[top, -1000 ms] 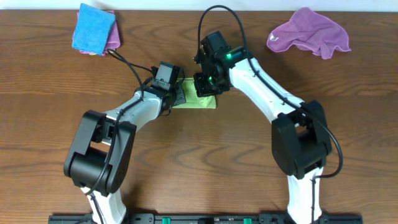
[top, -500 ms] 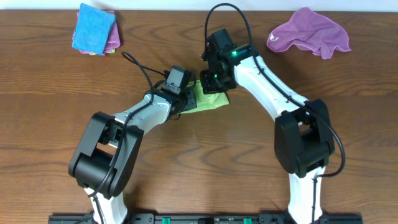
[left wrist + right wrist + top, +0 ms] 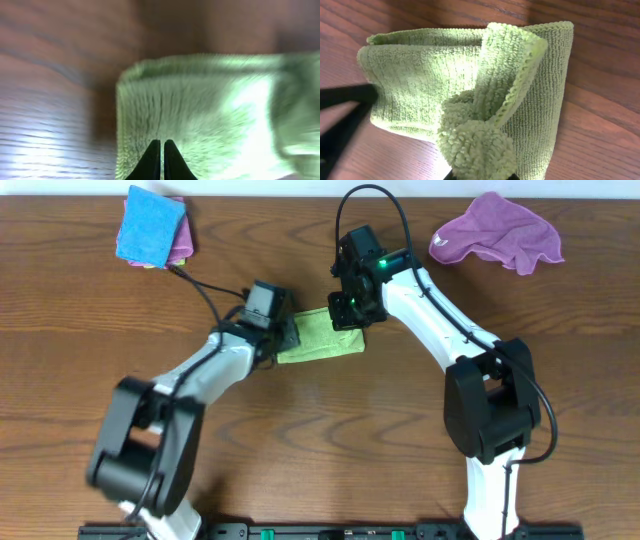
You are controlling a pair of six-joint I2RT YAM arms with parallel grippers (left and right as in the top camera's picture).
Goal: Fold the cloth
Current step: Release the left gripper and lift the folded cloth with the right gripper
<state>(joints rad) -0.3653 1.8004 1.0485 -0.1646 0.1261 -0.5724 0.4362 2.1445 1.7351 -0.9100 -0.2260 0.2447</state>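
Dark brown wood-grain tabletop (image 3: 320, 440), nothing fancy. Green cloth (image 3: 318, 338) sits around the middle, folded into a rough rectangle with one corner bunched up off the wood. Blue cloth (image 3: 150, 225) is folded at the far left, stacked on a pinkish one (image 3: 183, 238). Purple cloth (image 3: 497, 232) lies crumpled at the far right, well apart from the rest.

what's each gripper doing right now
left gripper: closed, empty, moving just above the lime-green cloth
right gripper: closed on a bunched-up part of the lime-green cloth
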